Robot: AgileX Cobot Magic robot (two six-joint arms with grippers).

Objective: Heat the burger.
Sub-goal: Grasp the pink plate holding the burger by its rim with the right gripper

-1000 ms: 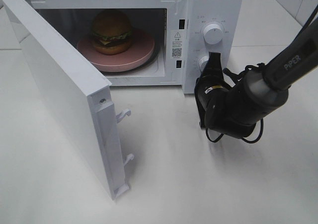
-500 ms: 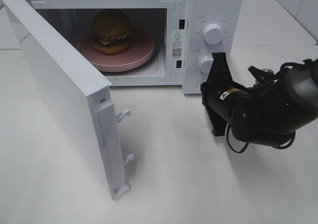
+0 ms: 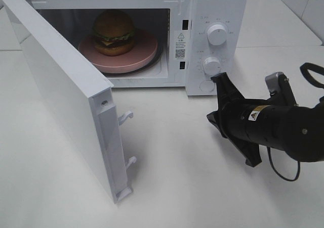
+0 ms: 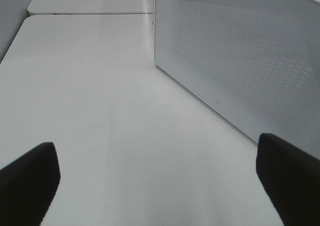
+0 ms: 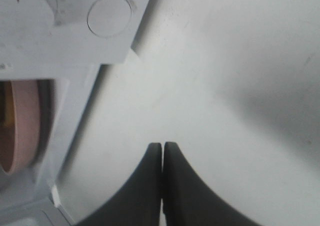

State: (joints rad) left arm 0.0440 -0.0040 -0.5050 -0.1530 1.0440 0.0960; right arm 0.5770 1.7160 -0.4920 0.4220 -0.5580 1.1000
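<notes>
Exterior high: burger (image 3: 113,32) at 11 o'clock seems soft, light; lift by plate (image 3: 143,59) rim. Right gripper (image 3: 221,77) closed, empty; left gripper (image 4: 155,153) spread wide.

Left gripper (image 4: 160,191) gaped wide over the white table (image 4: 90,95); perforated white microwave door (image 4: 240,50) stood close alongside.
</notes>
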